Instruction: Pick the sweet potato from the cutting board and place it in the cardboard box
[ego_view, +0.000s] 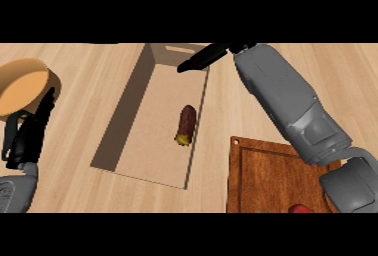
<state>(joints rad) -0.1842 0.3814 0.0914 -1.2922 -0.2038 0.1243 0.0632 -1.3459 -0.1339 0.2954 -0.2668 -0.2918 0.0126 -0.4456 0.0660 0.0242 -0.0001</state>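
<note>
The right hand (207, 56) hovers over the cardboard box (159, 112) near its far end, fingers (190, 65) straight and holding nothing. The sweet potato (186, 126) already lies inside the box, against its right wall. Pulling back, the forearm could catch that wall and shove the box toward the cutting board (273, 175). The left hand (26, 135) rests at the table's left edge, fingers straight. No writing shows.

Wood counter (88, 190) carries cardboard box (122, 127), cutting board (269, 180), bowl (22, 82).

A round tan bowl (22, 87) sits at the left edge of the light wooden table (88, 195). A small red thing (299, 208), mostly cut off by the view's lower edge, shows at bottom right.
</note>
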